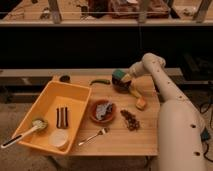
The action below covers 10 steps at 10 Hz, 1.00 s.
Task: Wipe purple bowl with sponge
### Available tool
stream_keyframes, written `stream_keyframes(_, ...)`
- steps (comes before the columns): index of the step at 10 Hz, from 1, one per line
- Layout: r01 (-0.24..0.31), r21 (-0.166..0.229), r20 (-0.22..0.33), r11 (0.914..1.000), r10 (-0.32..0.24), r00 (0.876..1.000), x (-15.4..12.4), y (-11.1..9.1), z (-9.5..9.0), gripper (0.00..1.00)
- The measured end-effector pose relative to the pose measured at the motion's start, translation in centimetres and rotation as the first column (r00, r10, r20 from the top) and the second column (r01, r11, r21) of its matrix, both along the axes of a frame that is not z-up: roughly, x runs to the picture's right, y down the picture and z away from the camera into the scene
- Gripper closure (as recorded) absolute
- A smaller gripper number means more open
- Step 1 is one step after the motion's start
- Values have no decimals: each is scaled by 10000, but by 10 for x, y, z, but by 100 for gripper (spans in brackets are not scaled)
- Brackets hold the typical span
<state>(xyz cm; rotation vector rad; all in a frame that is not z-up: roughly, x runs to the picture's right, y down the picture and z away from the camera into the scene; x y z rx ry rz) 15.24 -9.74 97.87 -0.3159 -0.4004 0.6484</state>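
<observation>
The purple bowl (122, 85), small and very dark, stands at the far right part of the wooden table (115, 142). The teal sponge (118, 75) sits right on top of it, covering most of its opening. My gripper (125, 78) reaches in from the right at the end of the white arm (160, 85) and is shut on the sponge, pressing it down at the bowl's rim. The sponge and the gripper hide the inside of the bowl.
A yellow curved piece (134, 92) and an orange-yellow chunk (141, 103) lie just right of the bowl. A reddish-brown bowl (103, 111), a brown pile (131, 120) and a fork (94, 136) sit mid-table. A green item (100, 81) lies behind them, and a yellow bin (46, 102) is on the left.
</observation>
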Motion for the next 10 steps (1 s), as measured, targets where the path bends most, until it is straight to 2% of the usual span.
stream_keyframes(1,-192,-99,-95,9998,191,9998,-2,0,3,100)
stream_keyframes(3,-151,-217,-87,9996,150,9998,-16,1,6,100)
stream_keyframes(5,371,-84,234,9993,-369,9990,-26,5,6,100)
stream_keyframes(10,1066,231,493,9940,-1076,9930,-1,19,-2,100)
